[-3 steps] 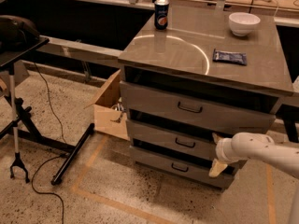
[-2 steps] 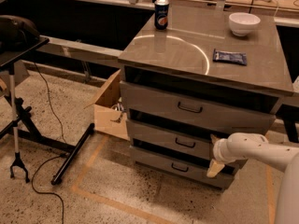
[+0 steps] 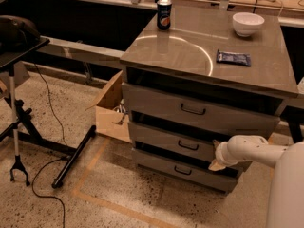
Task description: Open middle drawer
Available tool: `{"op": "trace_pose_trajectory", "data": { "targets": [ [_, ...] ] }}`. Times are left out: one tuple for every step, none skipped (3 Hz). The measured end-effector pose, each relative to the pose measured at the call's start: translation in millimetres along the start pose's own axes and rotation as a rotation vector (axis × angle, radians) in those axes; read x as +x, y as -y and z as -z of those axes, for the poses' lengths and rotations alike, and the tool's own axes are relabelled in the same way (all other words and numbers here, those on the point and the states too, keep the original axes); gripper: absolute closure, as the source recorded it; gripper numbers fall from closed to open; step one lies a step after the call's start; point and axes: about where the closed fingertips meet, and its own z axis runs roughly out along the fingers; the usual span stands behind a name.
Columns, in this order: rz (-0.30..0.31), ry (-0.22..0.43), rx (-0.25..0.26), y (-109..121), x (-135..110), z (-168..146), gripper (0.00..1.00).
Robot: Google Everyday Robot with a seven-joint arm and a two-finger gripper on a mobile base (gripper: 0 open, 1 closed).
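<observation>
The middle drawer (image 3: 166,138) is the second grey front of the cabinet (image 3: 190,56), with a small dark wire handle (image 3: 188,146) at its centre. A dark gap shows above its front. My gripper (image 3: 216,159) is at the end of a white arm (image 3: 251,148) that reaches in from the lower right. It sits against the right part of the middle drawer's front, to the right of the handle and slightly below it. The top drawer (image 3: 156,101) and the slim bottom drawer (image 3: 156,163) lie above and below.
On the cabinet top stand a soda can (image 3: 164,14), a white bowl (image 3: 248,23) and a blue packet (image 3: 233,58). An open cardboard box (image 3: 110,113) stands at the cabinet's left. A black stand (image 3: 19,122) and a cable (image 3: 45,194) are on the floor at left.
My arm has moved a little left along the cabinet front, bringing the gripper closer to the middle drawer's handle. The drawers have not visibly moved.
</observation>
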Motion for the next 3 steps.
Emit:
{"op": "trace_pose_trajectory", "data": {
  "targets": [
    [0.005, -0.007, -0.024, -9, 6, 8, 0.65],
    [0.005, -0.007, -0.024, -7, 4, 15, 0.88],
    [0.005, -0.007, -0.024, -5, 2, 20, 0.91]
  ]
}}
